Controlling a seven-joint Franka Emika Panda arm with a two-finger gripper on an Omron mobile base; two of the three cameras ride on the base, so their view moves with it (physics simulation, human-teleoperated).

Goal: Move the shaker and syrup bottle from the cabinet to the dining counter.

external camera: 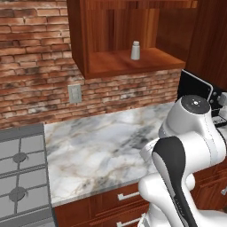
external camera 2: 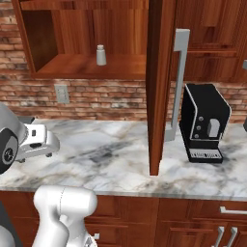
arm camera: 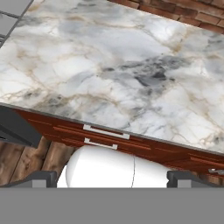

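The small pale shaker (external camera: 135, 50) stands upright on the bottom shelf of the open reddish-brown wall cabinet (external camera: 111, 66). From the right base view the shaker (external camera 2: 101, 55) sits mid-shelf, and the cabinet door (external camera 2: 157, 87) swings out toward me with its silver bar handle (external camera 2: 178, 82). My gripper (arm camera: 113, 179) is open, its two dark fingertips (arm camera: 43, 178) wide apart with nothing between them. It looks down at the marble countertop's front edge, well below and short of the shelf. The syrup bottle and the dining counter are out of view.
A black coffee machine (external camera 2: 205, 123) stands on the marble kitchen countertop (external camera: 97, 146) right of the open door. A gas stove (external camera: 20, 177) lies to the left. Brick wall with an outlet (external camera: 74, 93) runs behind; wood drawers (arm camera: 105, 133) sit under the countertop.
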